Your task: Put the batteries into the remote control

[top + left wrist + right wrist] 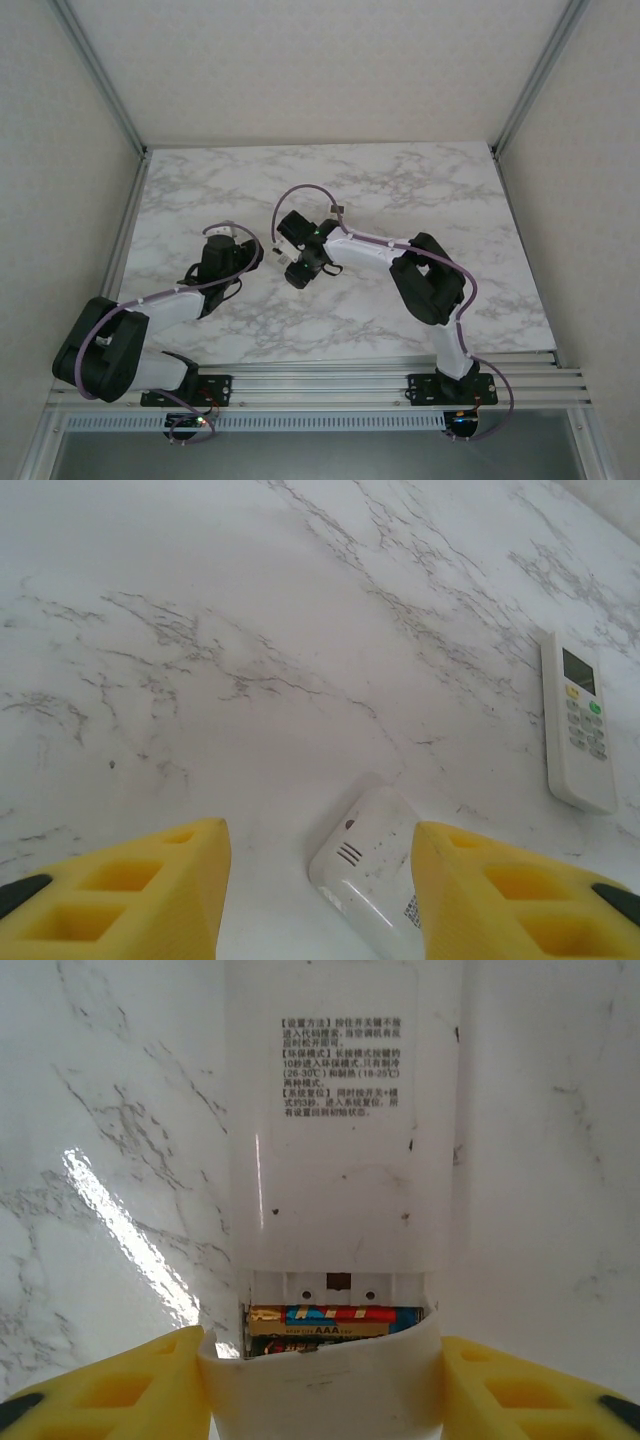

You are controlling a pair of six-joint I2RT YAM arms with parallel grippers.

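Note:
A white remote (340,1160) lies back side up on the marble table, its printed label facing me. Its open compartment holds two batteries (335,1320), gold, red and blue, marked AAA. My right gripper (325,1400) is part open around the white battery cover (325,1375), which overlaps the compartment's near edge and hides part of the lower cell. In the left wrist view the rounded end of the remote (375,865) lies between the yellow fingers (130,890) of my left gripper (320,900), which stands open above it without touching. From above, both grippers (258,256) (297,272) meet mid-table.
A second white remote (578,720) with a small screen and coloured buttons lies face up to the right of the left gripper. Bare marble tabletop (380,190) stretches behind and to both sides. Metal frame posts (100,70) border the table.

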